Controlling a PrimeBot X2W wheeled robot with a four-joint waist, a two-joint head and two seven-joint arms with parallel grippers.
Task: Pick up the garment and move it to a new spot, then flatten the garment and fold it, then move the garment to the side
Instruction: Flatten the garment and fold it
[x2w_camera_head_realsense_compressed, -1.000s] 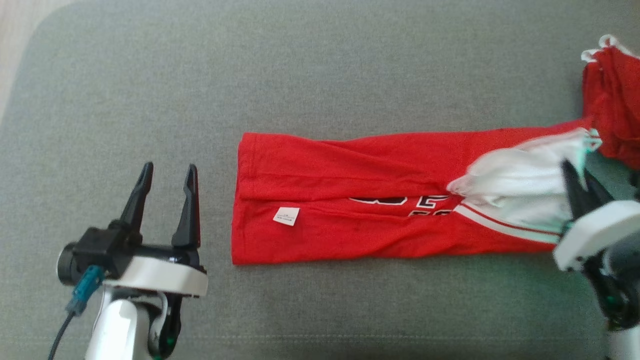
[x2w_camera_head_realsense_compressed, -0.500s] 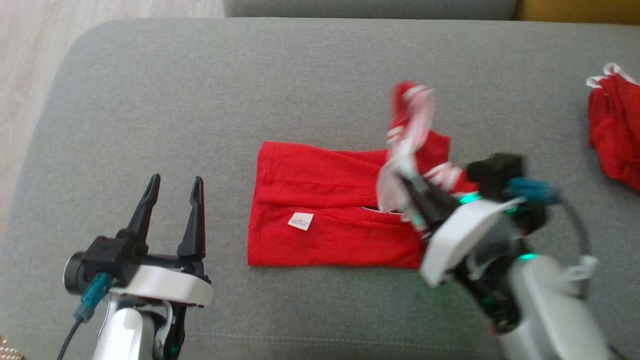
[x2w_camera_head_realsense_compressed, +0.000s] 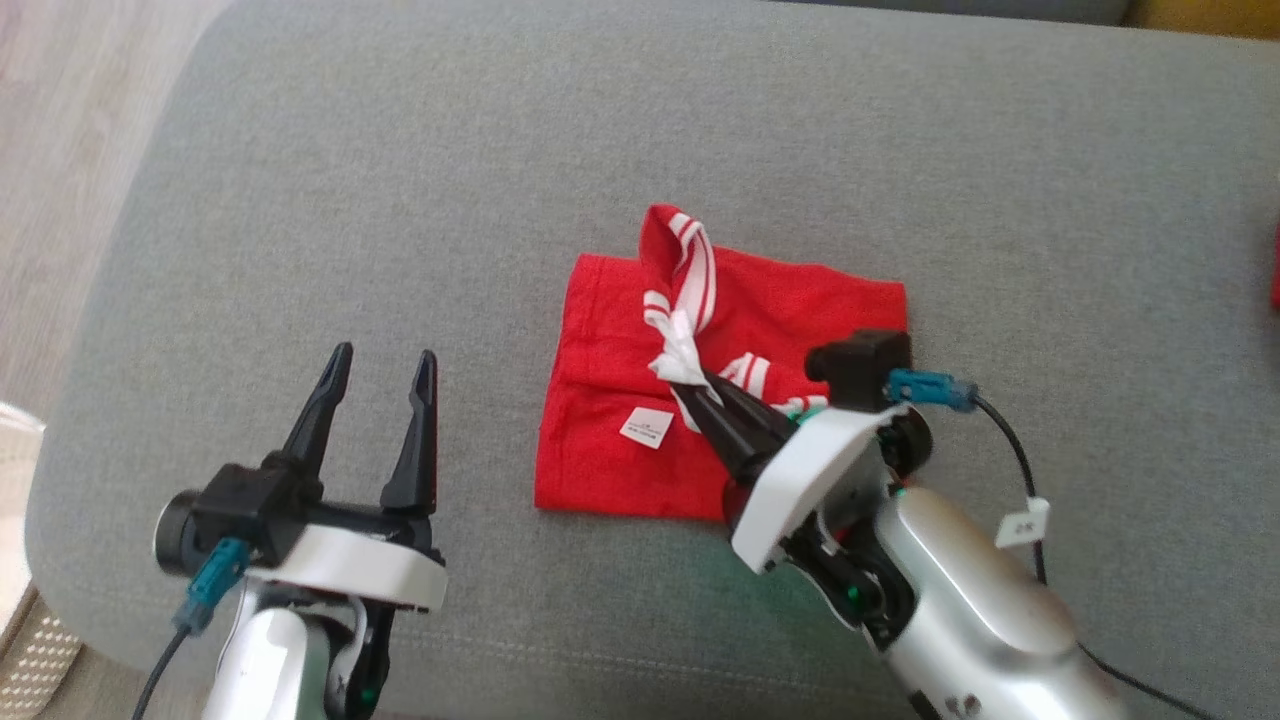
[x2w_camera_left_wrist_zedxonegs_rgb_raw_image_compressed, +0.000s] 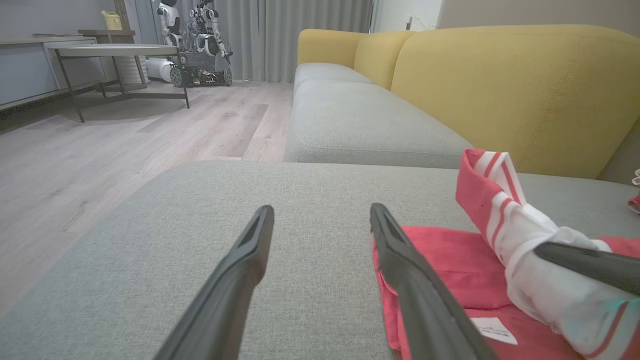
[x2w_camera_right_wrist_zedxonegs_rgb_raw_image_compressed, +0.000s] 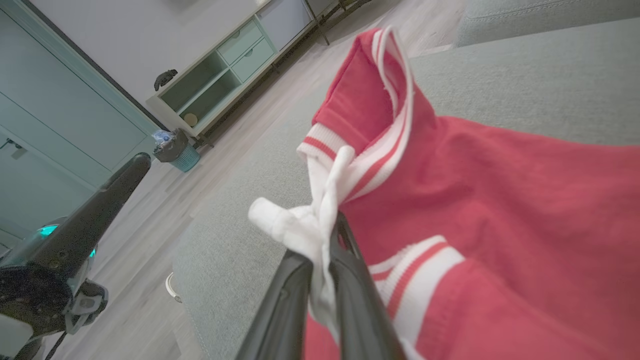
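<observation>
A red garment (x2w_camera_head_realsense_compressed: 610, 470) with white striped trim lies folded over itself on the grey sofa cushion (x2w_camera_head_realsense_compressed: 500, 180), a small white label showing near its middle. My right gripper (x2w_camera_head_realsense_compressed: 692, 375) is shut on the white striped end of the garment (x2w_camera_right_wrist_zedxonegs_rgb_raw_image_compressed: 450, 210), holding that end a little above the lower layer. The pinched white fabric bunches between its fingers (x2w_camera_right_wrist_zedxonegs_rgb_raw_image_compressed: 300, 280). My left gripper (x2w_camera_head_realsense_compressed: 380, 362) stands open above the cushion, left of the garment's left edge and apart from it. From the left wrist, its fingers (x2w_camera_left_wrist_zedxonegs_rgb_raw_image_compressed: 410, 270) point past the garment (x2w_camera_left_wrist_zedxonegs_rgb_raw_image_compressed: 450, 250).
A second red cloth (x2w_camera_head_realsense_compressed: 1276, 265) peeks in at the right edge of the head view. The cushion's left edge drops to a wooden floor (x2w_camera_head_realsense_compressed: 60, 150). Behind stands a yellow sofa back (x2w_camera_left_wrist_zedxonegs_rgb_raw_image_compressed: 500, 85). Bare cushion surrounds the garment.
My right gripper has carried the garment's right end leftward over the rest, so the long strip now lies doubled and short. The camera has shifted too. The left gripper stays open.
</observation>
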